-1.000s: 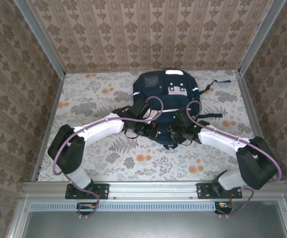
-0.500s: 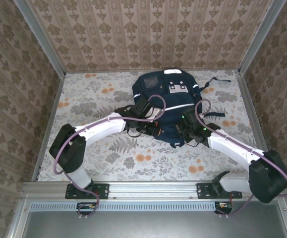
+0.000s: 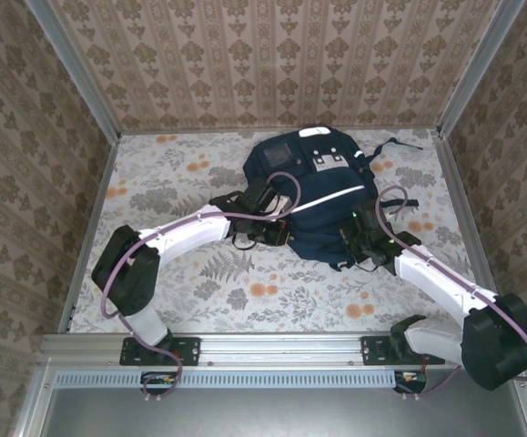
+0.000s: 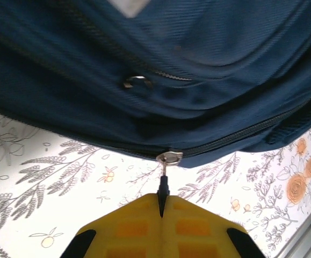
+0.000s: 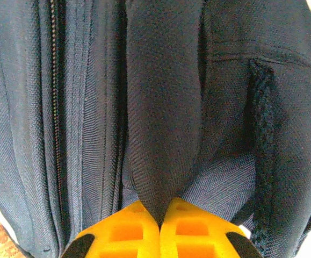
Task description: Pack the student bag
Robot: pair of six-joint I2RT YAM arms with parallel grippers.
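The student bag (image 3: 322, 196) is a navy-blue backpack with a white stripe, lying mid-table and slanted to the right. My left gripper (image 4: 163, 200) is shut on the black zipper pull (image 4: 163, 187) that hangs from a silver slider (image 4: 170, 157) on the bag's (image 4: 160, 75) lower zip. Seen from above, the left gripper (image 3: 279, 231) sits at the bag's near-left edge. My right gripper (image 5: 159, 216) is shut on a fold of the bag's dark fabric (image 5: 160, 118). From above, the right gripper (image 3: 352, 248) is at the bag's near-right corner.
The floral tablecloth (image 3: 181, 173) covers the table, walled by patterned panels with metal posts (image 3: 72, 68) on three sides. A dark strap (image 3: 400, 146) trails from the bag toward the right wall. Open cloth lies left of the bag and along the front edge.
The right gripper has pulled its corner of the bag to the right, so the bag has swung and stretched rightward. The left gripper has held nearly still on the zipper pull.
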